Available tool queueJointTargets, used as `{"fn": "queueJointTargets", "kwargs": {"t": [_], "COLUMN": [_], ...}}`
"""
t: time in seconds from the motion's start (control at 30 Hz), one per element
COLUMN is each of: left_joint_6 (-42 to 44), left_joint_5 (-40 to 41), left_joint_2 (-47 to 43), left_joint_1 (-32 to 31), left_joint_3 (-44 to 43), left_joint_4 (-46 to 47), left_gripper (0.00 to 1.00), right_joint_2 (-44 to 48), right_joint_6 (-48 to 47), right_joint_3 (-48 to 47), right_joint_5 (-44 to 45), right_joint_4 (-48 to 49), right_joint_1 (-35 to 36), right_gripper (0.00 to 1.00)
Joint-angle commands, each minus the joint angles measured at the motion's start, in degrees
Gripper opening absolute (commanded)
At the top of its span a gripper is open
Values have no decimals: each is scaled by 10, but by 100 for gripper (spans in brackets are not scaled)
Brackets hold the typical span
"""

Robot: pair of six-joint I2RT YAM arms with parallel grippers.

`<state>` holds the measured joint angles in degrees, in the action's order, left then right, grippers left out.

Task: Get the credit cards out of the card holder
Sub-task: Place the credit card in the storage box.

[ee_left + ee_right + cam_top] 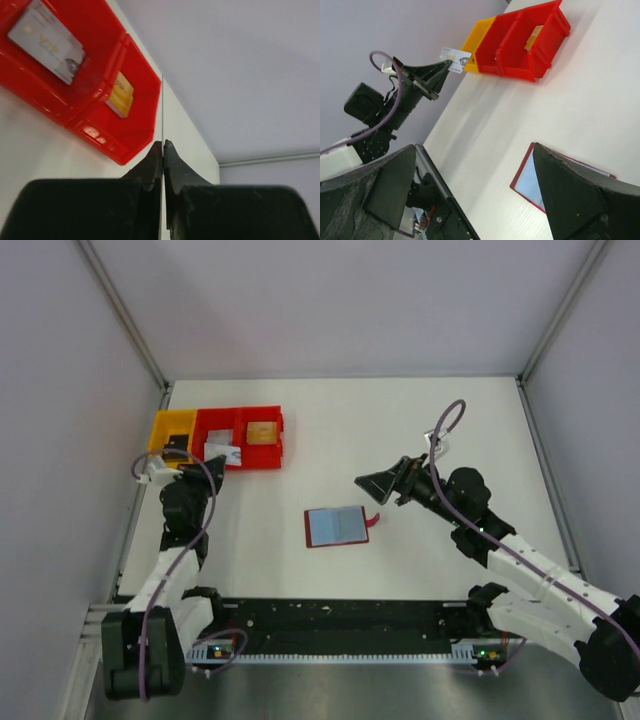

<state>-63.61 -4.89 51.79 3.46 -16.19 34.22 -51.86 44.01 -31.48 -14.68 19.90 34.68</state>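
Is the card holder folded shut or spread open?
Spread open: the card holder lies flat, grey-blue inside facing up.

**Open Centre, Crowded Upper Left**

Bare counter (pixel 420 420) runs across the upper centre and right of the top view. The open card holder (pixel 336 527) lies mid-frame, with the right hand (pixel 372 490) just to its upper right. Bins (pixel 250 466) and the left hand (pixel 446 65), pinching a credit card (pixel 456 59), crowd the upper left.
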Motion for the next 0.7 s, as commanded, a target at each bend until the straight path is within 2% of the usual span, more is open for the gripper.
{"fn": "queueJointTargets", "kwargs": {"t": [0.0,0.3,0.4,0.67], "left_joint_6": [37,39,45,82], "left_joint_5": [-22,-59,-75,-61], "left_joint_2": [94,336,392,465], "left_joint_1": [51,87,89,89], "left_joint_3": [-56,-194,-257,-335], "left_joint_4": [51,108,76,-4], "left_gripper": [0,0,0,0], "right_joint_2": [14,23,28,32], "right_joint_6": [-69,-102,-105,-110], "right_joint_3": [-20,-20,-20,-23], "right_joint_5": [-10,-23,-24,-28], "right_joint_4": [-38,-66,-76,-77], "right_joint_1": [-7,-17,-21,-24], "right_gripper": [98,98,98,98]}}
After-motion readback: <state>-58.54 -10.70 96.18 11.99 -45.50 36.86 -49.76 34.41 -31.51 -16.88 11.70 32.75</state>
